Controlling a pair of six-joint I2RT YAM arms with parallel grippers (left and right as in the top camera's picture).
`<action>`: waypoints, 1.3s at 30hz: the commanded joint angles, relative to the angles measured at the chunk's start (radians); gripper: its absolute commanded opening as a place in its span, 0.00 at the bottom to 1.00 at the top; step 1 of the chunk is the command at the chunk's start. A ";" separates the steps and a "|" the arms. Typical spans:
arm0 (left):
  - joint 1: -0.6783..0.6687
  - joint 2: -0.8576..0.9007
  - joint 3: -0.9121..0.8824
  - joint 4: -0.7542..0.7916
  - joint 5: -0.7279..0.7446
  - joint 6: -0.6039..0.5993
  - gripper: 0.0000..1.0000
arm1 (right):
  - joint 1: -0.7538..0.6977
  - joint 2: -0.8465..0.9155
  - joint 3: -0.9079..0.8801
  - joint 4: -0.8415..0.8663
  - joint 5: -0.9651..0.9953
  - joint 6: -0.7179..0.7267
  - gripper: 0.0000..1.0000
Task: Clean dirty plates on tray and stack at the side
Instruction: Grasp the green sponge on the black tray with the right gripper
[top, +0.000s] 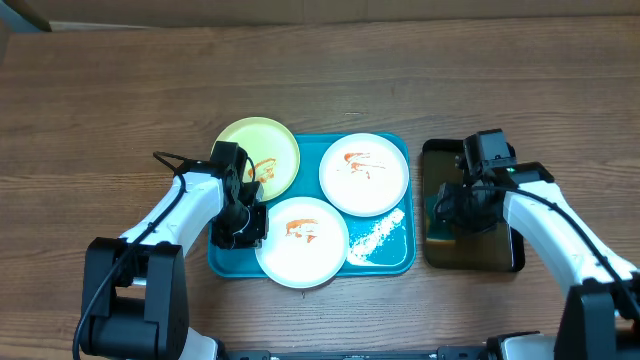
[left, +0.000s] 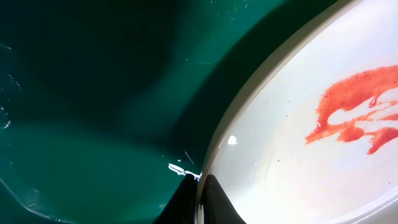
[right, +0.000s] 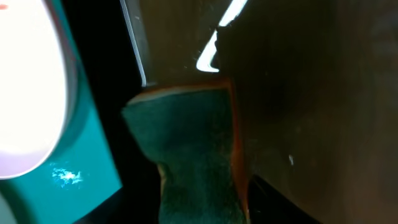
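From overhead, all three plates sit on the teal tray (top: 310, 172). The yellow-green plate (top: 250, 145) is at its far left corner, one white plate (top: 365, 175) is at the far right, and the near white plate (top: 305, 250) is at the front edge. Each carries orange-red smears, so I judge that no plate is cleaned and nothing is stacked at the side; the whole job lies ahead. The left gripper (top: 240, 222) is at the near white plate's left rim. The right gripper (top: 462, 205) is over the black tray (top: 440, 258) beside the teal one.

In the left wrist view, the fingertips (left: 214, 202) are pinched together on that plate's rim, one on each side, with the sauce plain on its face.

In the right wrist view, a green sponge (right: 193, 143) with an orange edge lies in the black tray close under the camera. Whether the jaws have hold of it I cannot tell.
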 joint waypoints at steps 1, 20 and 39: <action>-0.005 0.008 0.018 0.005 -0.009 -0.007 0.08 | 0.006 0.022 0.020 0.003 0.001 0.002 0.54; -0.005 0.008 0.018 0.005 -0.009 -0.007 0.09 | 0.098 0.029 0.005 -0.002 0.057 0.002 0.52; -0.005 0.008 0.018 0.008 -0.009 -0.008 0.11 | 0.120 0.029 -0.040 0.037 0.123 0.053 0.50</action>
